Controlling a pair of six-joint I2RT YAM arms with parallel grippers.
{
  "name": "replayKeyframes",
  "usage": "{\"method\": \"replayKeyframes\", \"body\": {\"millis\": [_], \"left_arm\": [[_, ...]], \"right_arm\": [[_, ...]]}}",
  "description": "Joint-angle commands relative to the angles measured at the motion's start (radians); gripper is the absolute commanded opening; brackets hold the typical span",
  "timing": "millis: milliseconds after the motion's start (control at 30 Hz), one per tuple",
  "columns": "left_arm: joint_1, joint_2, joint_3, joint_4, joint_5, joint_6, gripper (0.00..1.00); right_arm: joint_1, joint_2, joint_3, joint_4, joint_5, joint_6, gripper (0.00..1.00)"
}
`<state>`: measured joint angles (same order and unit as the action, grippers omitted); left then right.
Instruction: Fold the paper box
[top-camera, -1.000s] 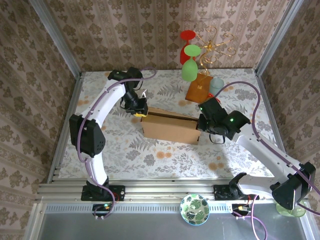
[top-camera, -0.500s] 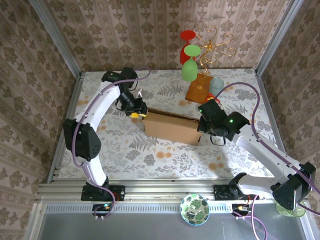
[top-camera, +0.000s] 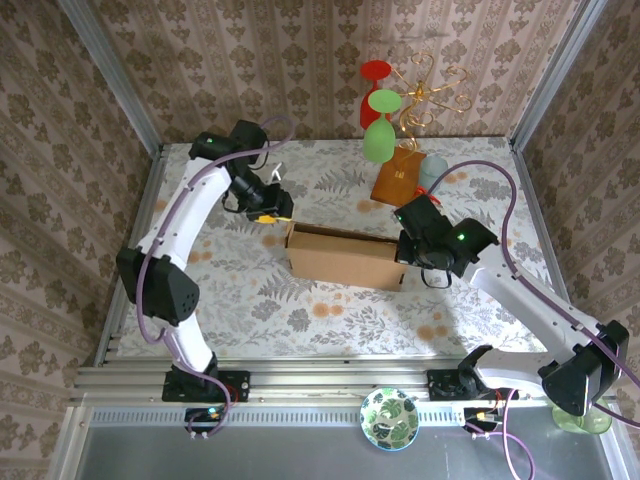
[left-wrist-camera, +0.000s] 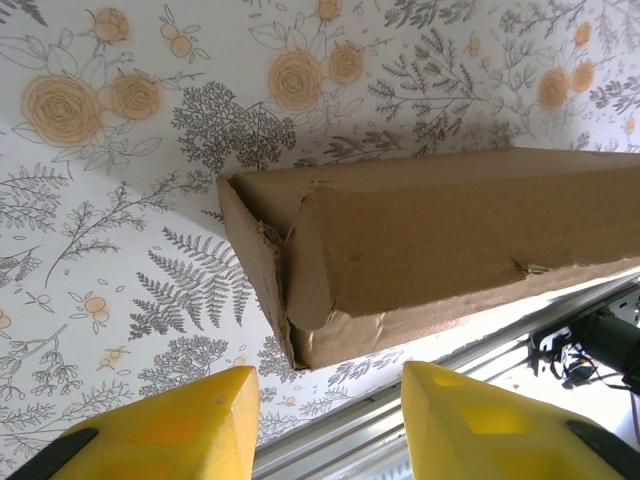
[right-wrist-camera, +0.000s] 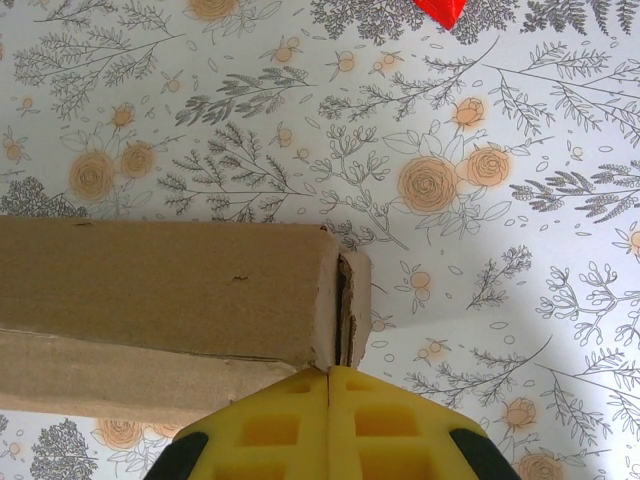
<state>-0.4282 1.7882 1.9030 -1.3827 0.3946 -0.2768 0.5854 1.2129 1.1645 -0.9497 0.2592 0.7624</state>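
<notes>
1. Overhead, I see the box lying across the middle of the table, already folded into a long block but still open along the far side. My left gripper hangs just off its far left corner, apart from it. My right gripper sits against the right end.
2. On the left wrist view, the yellow fingers stand apart with nothing between them. The box's left end lies beyond them, its flap crumpled and bulging. I judge that end needs seating, so I'd come in square to the face and press near the loose edge, not on the torn corner.
3. On the right wrist view, the fingers are pressed together and empty, with their tips at the right end flap, where a dark seam gapes. I'd use this arm as a brace, pushing gently so the box cannot slide while the left arm works.
</notes>
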Motion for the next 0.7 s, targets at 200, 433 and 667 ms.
{"method": "replayKeyframes", "body": {"millis": [200, 433, 667], "left_arm": [[-0.009, -0.001, 0.018, 0.019, -0.105, -0.142, 0.43], [0.071, -0.22, -0.327, 0.327, 0.045, -0.697, 0.37], [0.068, -0.464, -0.654, 0.71, 0.06, -1.195, 1.0]], "right_arm": [[0.0, 0.005, 0.017, -0.036, 0.016, -0.006, 0.0], [0.001, 0.004, 0.017, -0.036, 0.017, -0.005, 0.0], [0.001, 0.011, 0.023, -0.036, 0.016, -0.008, 0.0]]}}
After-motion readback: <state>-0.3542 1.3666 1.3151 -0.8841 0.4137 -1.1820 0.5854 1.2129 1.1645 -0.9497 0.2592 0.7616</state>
